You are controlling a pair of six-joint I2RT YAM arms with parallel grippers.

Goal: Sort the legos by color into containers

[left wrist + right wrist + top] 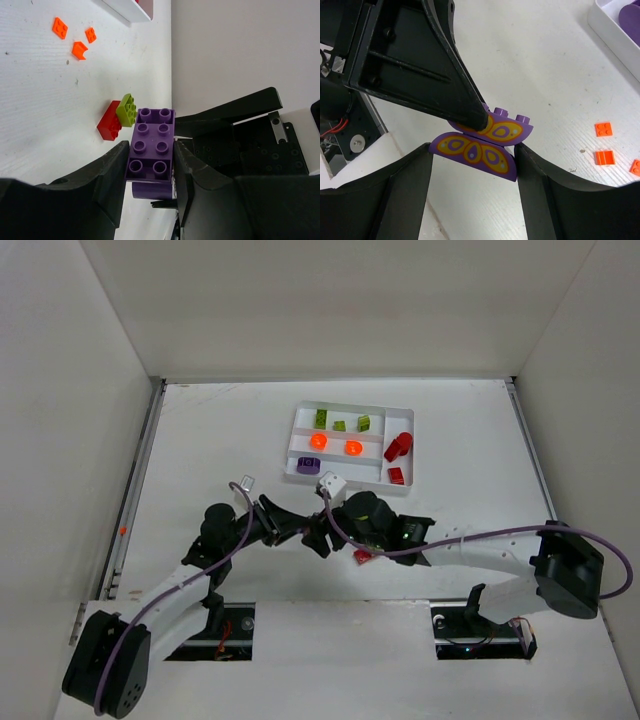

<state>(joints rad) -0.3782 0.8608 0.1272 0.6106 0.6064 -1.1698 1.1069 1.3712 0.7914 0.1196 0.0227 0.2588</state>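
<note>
**Top external view hid the grip; the wrist views resolved it**

Seen from above, the left gripper (298,528) and right gripper (338,530) met tip to tip at mid-table, near the white tray (352,406). They hid whatever lay between them.

Left wrist view showed it. A glossy purple brick (152,145), eight round studs facing the lens, was pinched on its long sides between the left gripper's narrowly parted black fingers (112,170).

Right wrist view showed another face of the purple piece: two rounded wings printed in orange and yellow. They spanned the right gripper's moderately spread jaws and touched both. A left fingertip (470,112) pressed on the upper wing. Whether this was one piece or two joined could not be told.

Loose on the matt white table (45,100) lay a red brick (109,127) touching a lime brick (127,110), and small flat orange pieces (79,50) further off.
</note>
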